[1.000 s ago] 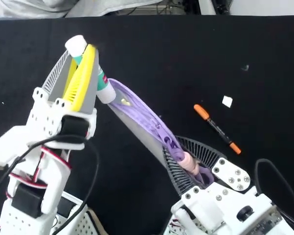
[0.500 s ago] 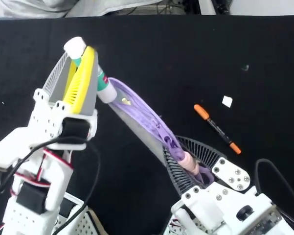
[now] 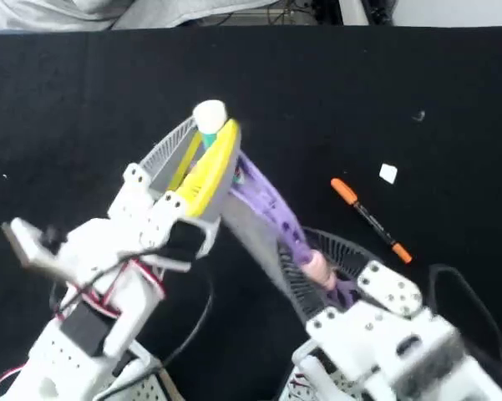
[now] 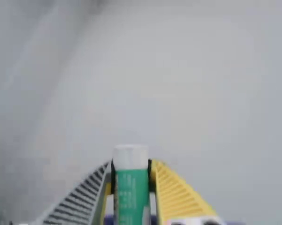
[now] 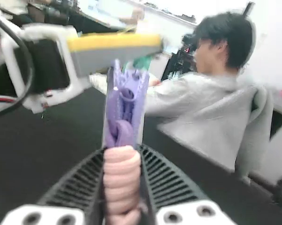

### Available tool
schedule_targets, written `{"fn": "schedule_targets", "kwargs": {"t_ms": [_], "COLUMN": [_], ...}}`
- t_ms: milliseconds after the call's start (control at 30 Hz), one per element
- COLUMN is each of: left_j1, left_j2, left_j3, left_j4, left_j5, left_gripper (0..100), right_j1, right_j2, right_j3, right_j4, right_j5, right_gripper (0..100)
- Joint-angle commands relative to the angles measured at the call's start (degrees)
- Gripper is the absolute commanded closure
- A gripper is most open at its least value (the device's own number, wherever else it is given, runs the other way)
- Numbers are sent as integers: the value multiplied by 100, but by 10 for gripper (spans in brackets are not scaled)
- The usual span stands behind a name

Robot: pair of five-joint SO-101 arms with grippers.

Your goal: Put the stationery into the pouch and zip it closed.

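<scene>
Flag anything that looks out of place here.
The orange marker and a small white scrap lie loose on the black table, outside the purple pouch, which the right gripper holds. The left gripper holds a glue stick.

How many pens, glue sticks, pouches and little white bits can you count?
glue stick: 1
orange pen: 1
purple pouch: 1
small white piece: 1
Total: 4

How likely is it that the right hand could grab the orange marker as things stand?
Unlikely: the right hand is shut on the purple pouch, though the orange marker lies unobstructed nearby on the table.
</scene>
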Motion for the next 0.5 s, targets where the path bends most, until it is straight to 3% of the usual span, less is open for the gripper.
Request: {"fn": "schedule_targets", "kwargs": {"t_ms": [0, 267, 467], "left_j1": [585, 664, 664], "left_j2": [9, -9, -44], "left_j3": [101, 171, -488], "left_j4": [-26, 18, 1187], "left_j5": [-290, -316, -290], "left_gripper": [971, 971, 936], "right_j1": [-53, -53, -44], "right_j2": [-22, -22, -48], "right_j3": [-57, -57, -66], "right_j4": [-316, -316, -316], "right_j5": [35, 35, 35], "right_gripper": [988, 988, 988]}}
